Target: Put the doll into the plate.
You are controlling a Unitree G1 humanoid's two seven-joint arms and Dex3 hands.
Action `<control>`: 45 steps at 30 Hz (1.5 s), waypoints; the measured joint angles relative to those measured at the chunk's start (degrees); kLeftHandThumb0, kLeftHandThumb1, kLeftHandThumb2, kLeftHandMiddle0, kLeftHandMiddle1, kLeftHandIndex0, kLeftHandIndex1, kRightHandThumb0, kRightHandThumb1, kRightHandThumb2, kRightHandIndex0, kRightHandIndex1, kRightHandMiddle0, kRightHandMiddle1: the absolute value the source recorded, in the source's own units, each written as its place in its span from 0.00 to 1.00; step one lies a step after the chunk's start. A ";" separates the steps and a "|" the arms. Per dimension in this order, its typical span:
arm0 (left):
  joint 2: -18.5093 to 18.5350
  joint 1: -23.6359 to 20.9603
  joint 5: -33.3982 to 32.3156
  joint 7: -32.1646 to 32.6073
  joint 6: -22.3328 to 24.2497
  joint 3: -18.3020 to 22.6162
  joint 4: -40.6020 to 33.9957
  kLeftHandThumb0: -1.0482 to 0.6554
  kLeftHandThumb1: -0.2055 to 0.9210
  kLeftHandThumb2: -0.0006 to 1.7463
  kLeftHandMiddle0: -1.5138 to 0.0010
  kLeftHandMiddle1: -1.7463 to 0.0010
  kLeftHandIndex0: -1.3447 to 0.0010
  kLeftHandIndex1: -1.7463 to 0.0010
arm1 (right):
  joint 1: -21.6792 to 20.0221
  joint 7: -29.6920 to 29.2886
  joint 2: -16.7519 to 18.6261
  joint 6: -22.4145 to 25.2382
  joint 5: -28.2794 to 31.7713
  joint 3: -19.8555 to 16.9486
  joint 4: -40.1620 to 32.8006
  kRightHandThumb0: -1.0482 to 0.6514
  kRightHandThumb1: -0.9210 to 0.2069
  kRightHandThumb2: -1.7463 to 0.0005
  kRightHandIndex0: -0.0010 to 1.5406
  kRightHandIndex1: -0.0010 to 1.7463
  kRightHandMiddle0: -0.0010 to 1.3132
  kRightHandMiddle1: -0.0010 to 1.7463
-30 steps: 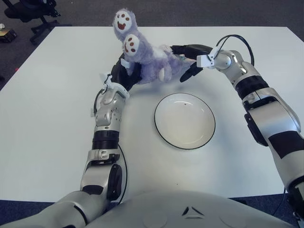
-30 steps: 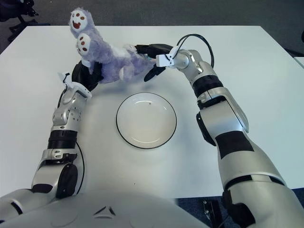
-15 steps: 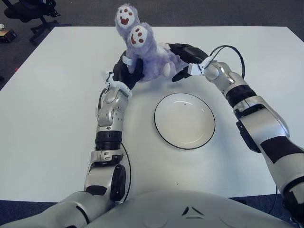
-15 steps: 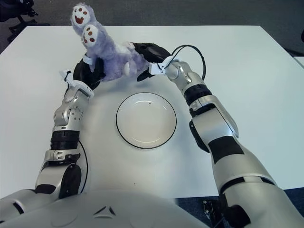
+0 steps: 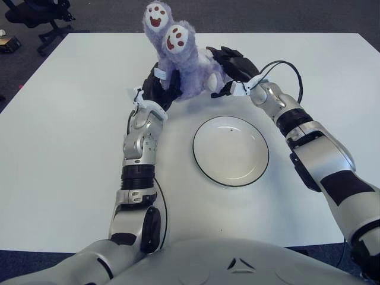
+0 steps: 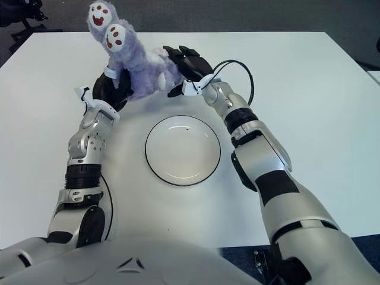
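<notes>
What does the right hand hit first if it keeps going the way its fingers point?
Most likely the fluffy purple plush doll: the right hand points toward the robot's left, already cupping the doll's side. Beyond it sits the left hand. Depth is uncertain.

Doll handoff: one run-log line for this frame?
doll: gripped by left hand, feet up, beyond plate | left hand: grasping | right hand: open at doll's side | plate: empty | placement: not yet done

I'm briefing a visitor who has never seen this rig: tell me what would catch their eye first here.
First, the fluffy purple doll at the table's far side, its paw-printed feet sticking up, held by the left hand, with the right hand open beside it. Next, the empty white plate with a dark rim, sitting mid-table just in front of the doll.
</notes>
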 measured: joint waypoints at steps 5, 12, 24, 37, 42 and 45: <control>-0.23 0.08 0.03 0.30 0.08 -0.02 -0.14 0.71 0.60 0.48 0.40 0.00 0.52 0.00 | -0.01 -1.08 0.64 0.72 -0.05 0.06 0.73 0.16 0.11 1.00 0.00 0.00 0.14 0.01; -0.77 0.08 0.04 0.73 0.29 -0.04 -0.20 0.72 0.61 0.47 0.40 0.00 0.52 0.00 | -0.09 -3.43 1.77 1.96 -0.12 0.08 1.89 0.17 0.11 1.00 0.00 0.00 0.14 0.01; -1.11 0.08 0.04 1.31 0.51 -0.04 -0.55 0.72 0.63 0.45 0.40 0.00 0.52 0.00 | -0.31 -11.60 4.04 2.86 -1.42 0.36 4.93 0.18 0.11 1.00 0.00 0.00 0.16 0.01; -1.12 0.08 0.04 1.33 0.51 -0.02 -0.51 0.71 0.65 0.42 0.40 0.00 0.52 0.00 | -0.73 -14.33 4.92 2.97 -1.79 0.67 6.70 0.36 0.11 1.00 0.23 0.23 0.38 0.24; -1.13 0.08 0.04 1.34 0.52 -0.02 -0.42 0.71 0.65 0.42 0.40 0.00 0.52 0.00 | -0.85 -12.77 4.95 2.87 -1.38 0.51 6.85 0.54 0.05 0.95 0.19 0.63 0.38 0.59; -1.17 0.08 0.04 1.35 0.52 -0.03 -0.30 0.71 0.65 0.41 0.40 0.00 0.52 0.00 | -0.91 -10.26 5.19 2.42 0.09 -0.62 7.12 0.59 0.17 0.69 0.19 0.82 0.38 0.80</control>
